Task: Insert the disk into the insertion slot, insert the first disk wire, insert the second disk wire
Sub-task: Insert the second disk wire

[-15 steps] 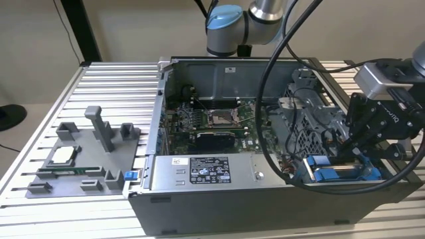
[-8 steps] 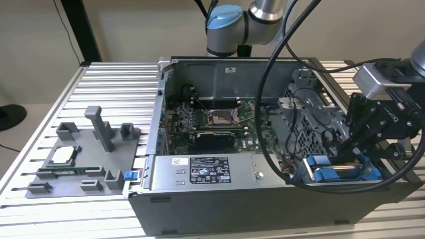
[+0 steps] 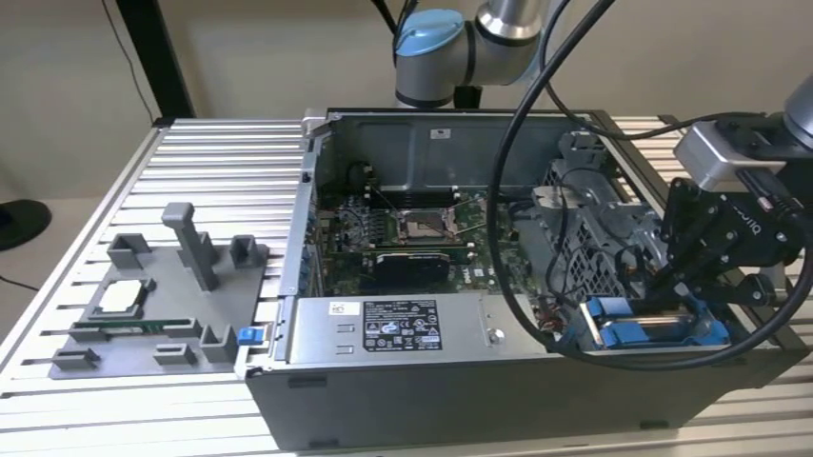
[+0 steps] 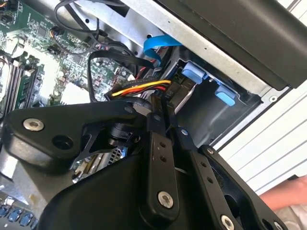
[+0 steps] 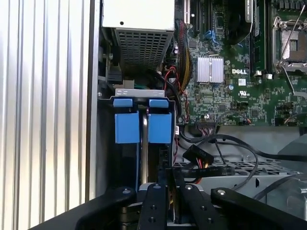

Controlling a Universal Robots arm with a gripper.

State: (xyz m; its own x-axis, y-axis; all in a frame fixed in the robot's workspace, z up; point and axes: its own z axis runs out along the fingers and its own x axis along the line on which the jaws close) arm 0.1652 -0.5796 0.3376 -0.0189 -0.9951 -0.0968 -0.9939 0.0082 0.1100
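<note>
The disk [image 3: 654, 329] sits in the insertion slot [image 3: 587, 335] at the case's near corner on the exterior view's right, where the gripper [image 4: 165, 108], fingers drawn together, pinches a cable connector [image 4: 156, 96] at its end.

1. A robotics lab or test workshop: a ribbed aluminium-profile worktable [image 3: 204, 143] carries the setup.
2. An opened grey desktop computer case [image 3: 381, 381] lies there, green motherboard [image 5: 230, 81] exposed.
3. A grey moulded parts fixture [image 3: 166, 305] sits beside it.
</note>
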